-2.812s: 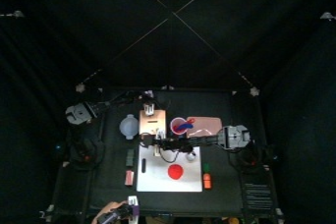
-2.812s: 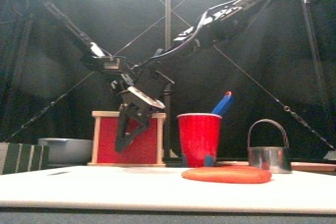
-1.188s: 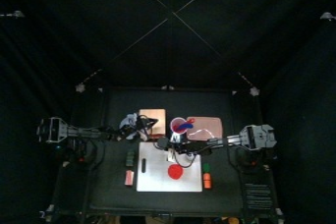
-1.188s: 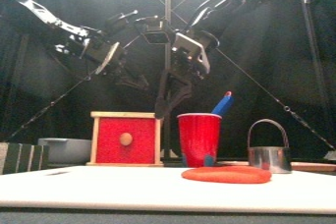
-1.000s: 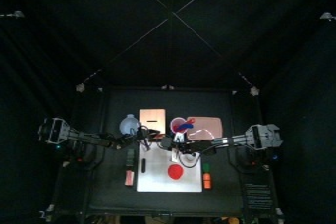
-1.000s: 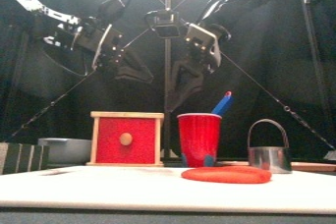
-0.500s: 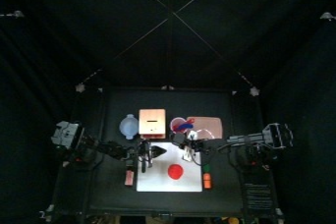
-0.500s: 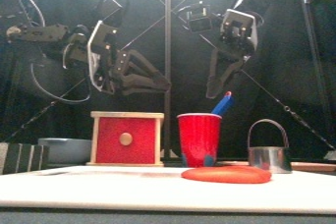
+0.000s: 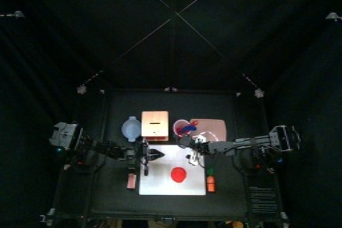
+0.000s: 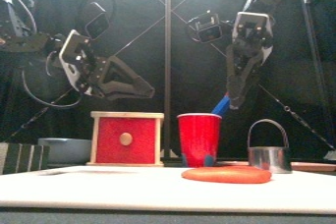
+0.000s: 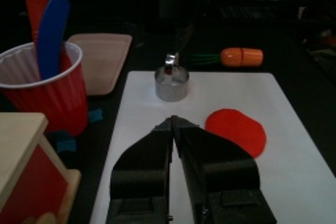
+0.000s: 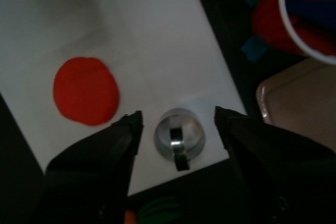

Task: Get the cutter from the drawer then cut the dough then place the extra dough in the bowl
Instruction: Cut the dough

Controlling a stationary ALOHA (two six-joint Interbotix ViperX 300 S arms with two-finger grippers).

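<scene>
1. Nearest the front edge, the board is seen with the dough lying flat on it. The dough is a whole red disc, not cut yet.
2. The cutter is stood on the board to the right of the dough and a bit further back, not touching it. It's out of the drawer, so step one can be counted as done imo.
3. Behind those, the cup and the box are lined up side by side, and the drawer front looks pushed in. The bowl is tucked in left of the box.
4. The right gripper is held high above the cutter with its jaws spread wide and nothing gripped.
5. The left gripper is raised on the left side with its jaws pressed together on nothing.
6. So picking up the cutter is judged to be the step in hand. Next, the right gripper would need to be lowered straight down and the wire handle pinched. Then the cutter gets carried over the dough and pressed in.
</scene>
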